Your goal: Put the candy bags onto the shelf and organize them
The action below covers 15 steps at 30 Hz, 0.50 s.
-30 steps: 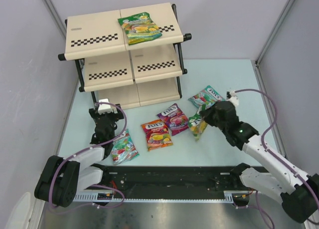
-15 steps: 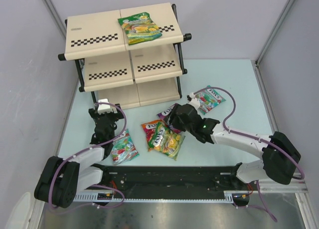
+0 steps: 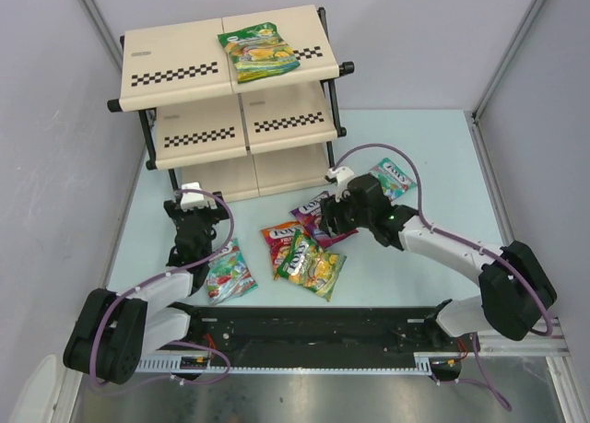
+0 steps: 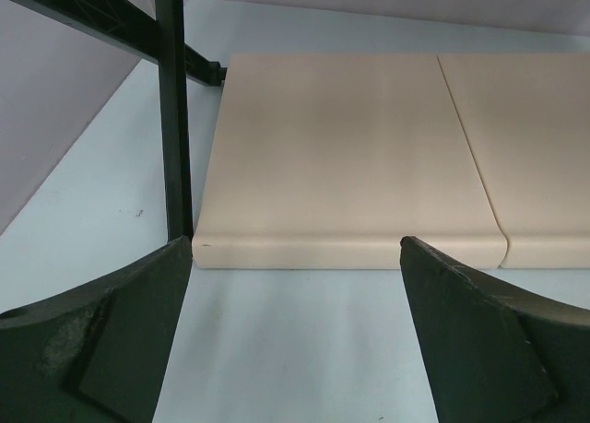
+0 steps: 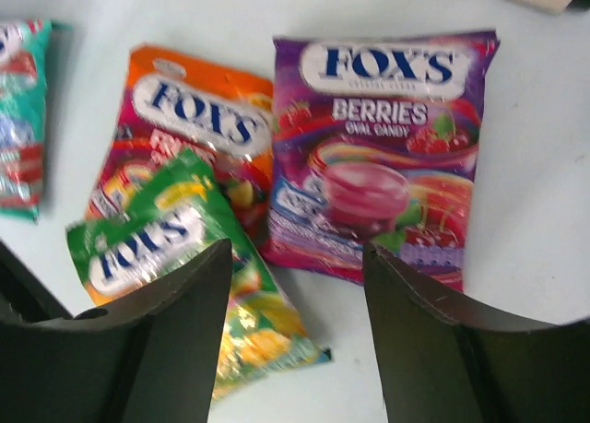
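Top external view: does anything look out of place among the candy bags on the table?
Yes. The green-yellow candy bag lies skewed on top of the red-orange candy bag, covering much of it, near the front middle of the table. It is stacked and crooked rather than flat on its own. Nothing else stands out.

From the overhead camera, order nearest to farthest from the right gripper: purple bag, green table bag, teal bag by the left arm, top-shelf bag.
1. purple Berries bag, partly under the right gripper.
2. green-yellow table bag, just below-left in view.
3. teal bag, beside the left arm.
4. green-yellow shelf bag, top tier, far back.
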Each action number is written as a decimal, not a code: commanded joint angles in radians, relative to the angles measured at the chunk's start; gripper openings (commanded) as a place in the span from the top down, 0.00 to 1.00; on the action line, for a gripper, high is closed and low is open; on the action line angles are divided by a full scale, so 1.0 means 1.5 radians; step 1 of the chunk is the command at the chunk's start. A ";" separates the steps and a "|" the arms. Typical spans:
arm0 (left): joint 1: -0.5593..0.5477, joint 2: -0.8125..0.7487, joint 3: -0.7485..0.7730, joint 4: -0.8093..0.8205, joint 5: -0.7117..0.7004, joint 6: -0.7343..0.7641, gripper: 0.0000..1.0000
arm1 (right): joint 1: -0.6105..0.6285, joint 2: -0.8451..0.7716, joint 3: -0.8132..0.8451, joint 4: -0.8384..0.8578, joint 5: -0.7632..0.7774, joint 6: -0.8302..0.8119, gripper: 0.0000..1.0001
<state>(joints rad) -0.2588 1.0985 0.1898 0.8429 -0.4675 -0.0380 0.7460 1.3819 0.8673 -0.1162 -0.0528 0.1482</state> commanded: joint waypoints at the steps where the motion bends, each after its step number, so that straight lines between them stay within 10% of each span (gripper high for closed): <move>1: 0.004 -0.008 0.006 0.018 0.006 -0.014 0.00 | -0.091 -0.020 -0.043 0.002 -0.282 -0.082 0.35; 15: 0.004 -0.006 0.008 0.018 0.009 -0.013 0.00 | -0.065 0.025 -0.120 0.028 -0.329 -0.043 0.24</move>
<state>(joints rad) -0.2588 1.0985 0.1898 0.8429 -0.4667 -0.0380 0.6437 1.4075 0.7044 -0.1116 -0.5762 0.0650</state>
